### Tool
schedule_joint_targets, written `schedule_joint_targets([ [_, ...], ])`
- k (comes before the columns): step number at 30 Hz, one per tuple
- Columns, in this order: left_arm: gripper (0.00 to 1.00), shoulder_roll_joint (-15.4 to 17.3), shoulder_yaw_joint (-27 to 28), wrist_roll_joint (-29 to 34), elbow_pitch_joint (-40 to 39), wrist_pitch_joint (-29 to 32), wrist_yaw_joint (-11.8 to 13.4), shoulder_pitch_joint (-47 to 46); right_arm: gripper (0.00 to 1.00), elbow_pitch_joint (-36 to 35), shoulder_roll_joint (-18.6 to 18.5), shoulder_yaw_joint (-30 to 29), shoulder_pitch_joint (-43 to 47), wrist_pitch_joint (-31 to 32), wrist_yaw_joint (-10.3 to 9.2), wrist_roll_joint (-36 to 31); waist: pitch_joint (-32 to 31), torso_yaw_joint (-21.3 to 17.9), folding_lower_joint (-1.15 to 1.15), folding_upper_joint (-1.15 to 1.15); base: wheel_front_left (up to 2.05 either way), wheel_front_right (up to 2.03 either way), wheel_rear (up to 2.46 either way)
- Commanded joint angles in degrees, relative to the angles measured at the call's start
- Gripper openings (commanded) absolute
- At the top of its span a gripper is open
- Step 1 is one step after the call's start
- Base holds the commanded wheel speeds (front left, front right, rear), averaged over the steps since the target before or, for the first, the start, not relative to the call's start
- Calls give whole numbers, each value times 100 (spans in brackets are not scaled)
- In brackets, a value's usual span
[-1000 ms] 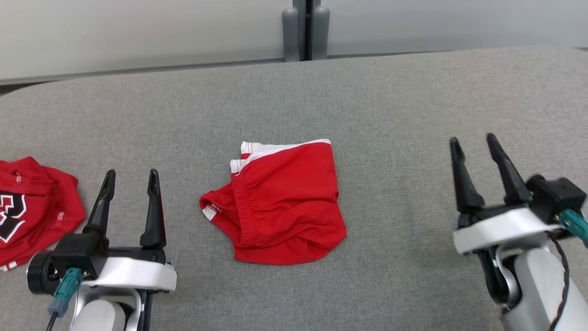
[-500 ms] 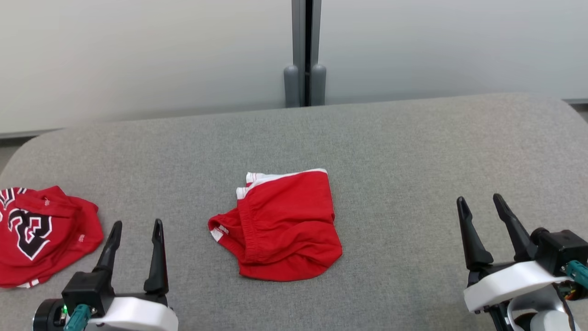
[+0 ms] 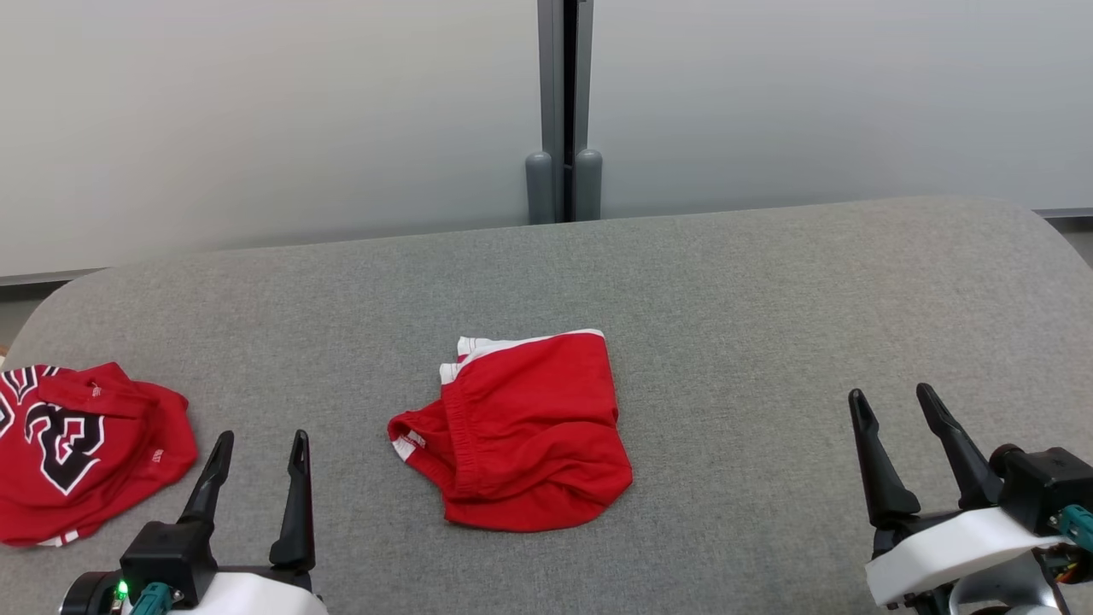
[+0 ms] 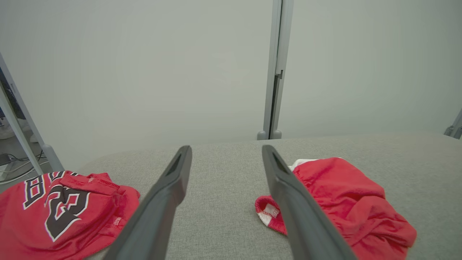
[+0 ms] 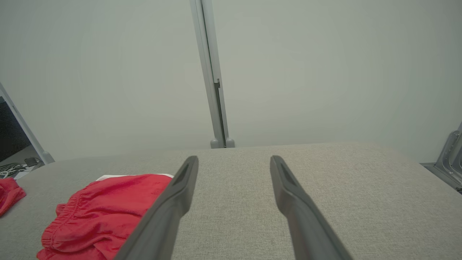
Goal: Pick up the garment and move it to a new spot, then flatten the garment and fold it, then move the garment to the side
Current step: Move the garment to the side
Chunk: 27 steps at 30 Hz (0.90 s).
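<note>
— Two grippers, both spread wide, holding nothing: your left gripper [image 3: 262,437] at lower left, your right gripper [image 3: 891,393] at lower right.
— Where's the garment [image 3: 521,431]?
— Your red garment lies crumpled in the middle of the grey table [image 3: 768,299], between the grippers, touched by neither. You also have a red jersey [image 3: 77,453] near its left edge.

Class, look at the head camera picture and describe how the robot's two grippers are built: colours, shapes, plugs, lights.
The left gripper and right gripper each have two long, black, tapering fingers on a black block, backed by a smooth white shell. The left one has a teal plug beside a small green light; the right one has a matching teal connector.
</note>
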Motion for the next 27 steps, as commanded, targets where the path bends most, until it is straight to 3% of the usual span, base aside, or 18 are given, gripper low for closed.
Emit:
schedule_joint_targets([
  [1, 100, 48, 2, 40, -18, 11, 7, 45, 100, -36, 5, -7, 53, 20, 0, -44, 5, 5, 0, 0, 0, 0, 0],
  [15, 100, 34, -16, -14, -84, -77, 31, -167, 100, -130, -9, -37, 19, 114, 0, -31, 129, 127, 0, 0, 0, 0, 0],
  [21, 100, -47, -42, 26, -77, -246, -52, -649, 100, -116, -81, 16, -232, 149, 0, -32, 617, 483, 0, 0, 0, 0, 0],
  [27, 100, -244, -45, 31, 78, -476, -212, -1390, 100, 261, -203, 292, -824, 122, 0, 84, 1329, 1118, 0, 0, 0, 0, 0],
])
